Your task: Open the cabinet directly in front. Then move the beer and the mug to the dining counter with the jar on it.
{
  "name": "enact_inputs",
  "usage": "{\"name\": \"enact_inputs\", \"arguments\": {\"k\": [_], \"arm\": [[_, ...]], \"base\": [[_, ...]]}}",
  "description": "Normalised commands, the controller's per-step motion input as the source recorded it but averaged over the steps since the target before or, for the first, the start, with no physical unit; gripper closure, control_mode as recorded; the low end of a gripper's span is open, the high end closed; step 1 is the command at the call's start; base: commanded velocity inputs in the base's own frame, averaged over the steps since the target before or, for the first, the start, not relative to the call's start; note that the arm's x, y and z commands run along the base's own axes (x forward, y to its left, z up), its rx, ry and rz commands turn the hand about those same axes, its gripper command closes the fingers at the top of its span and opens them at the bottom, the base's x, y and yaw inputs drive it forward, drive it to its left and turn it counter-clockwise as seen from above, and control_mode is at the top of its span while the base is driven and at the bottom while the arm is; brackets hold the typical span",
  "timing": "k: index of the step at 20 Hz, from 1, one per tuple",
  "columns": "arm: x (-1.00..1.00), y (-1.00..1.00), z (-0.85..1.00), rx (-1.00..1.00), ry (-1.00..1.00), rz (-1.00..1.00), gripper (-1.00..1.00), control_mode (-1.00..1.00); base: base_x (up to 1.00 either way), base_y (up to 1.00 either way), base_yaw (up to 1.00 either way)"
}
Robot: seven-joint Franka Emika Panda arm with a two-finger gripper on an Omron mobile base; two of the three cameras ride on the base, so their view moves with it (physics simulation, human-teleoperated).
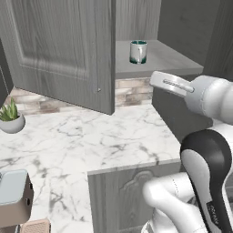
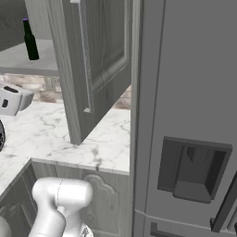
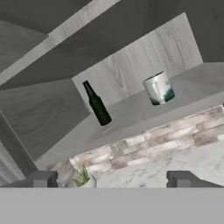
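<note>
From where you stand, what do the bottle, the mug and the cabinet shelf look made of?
The beer looks like dark glossy glass. The mug seems silvery metal or glazed ceramic, teal inside. The cabinet shelf and back show grey matte wood grain, perhaps laminate.

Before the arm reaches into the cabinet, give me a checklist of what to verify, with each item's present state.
1. Cabinet doors open: ok, both swung wide, shelf exposed.
2. Beer upright on the shelf: ok.
3. Mug upright on the shelf, apart from the beer: ok.
4. Gripper open and empty: ok, fingertips stand wide with nothing between them.
5. Path to the shelf: ok, nothing between the gripper and the beer or mug in the hand view.
6. Dining counter and jar located: cannot tell from these pictures.
</note>
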Motion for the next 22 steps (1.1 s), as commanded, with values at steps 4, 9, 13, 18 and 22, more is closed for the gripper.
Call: {"name": "enact_inputs", "arguments": {"k": [4,9,13,18,22], "arm": [[0.88,0.00,0.00,0.00,0.01,0.14,-1.00,-1.00],[1.00,0.36,0.00,0.00,0.03,0.16,-1.00,-1.00],[0.90,0.68,0.00,0.00,0.18,0.26,-1.00,-1.00],[0.42,0.72,0.00,0.00,0.17,0.31,-1.00,-1.00],[0.00,0.77,0.00,0.00,0.00,0.24,-1.00,-1.00]], "base": [[0.00,0.00,0.00],[0.00,0.00,0.00],[0.00,0.00,0.00],[0.00,0.00,0.00],[0.00,0.00,0.00]]}}
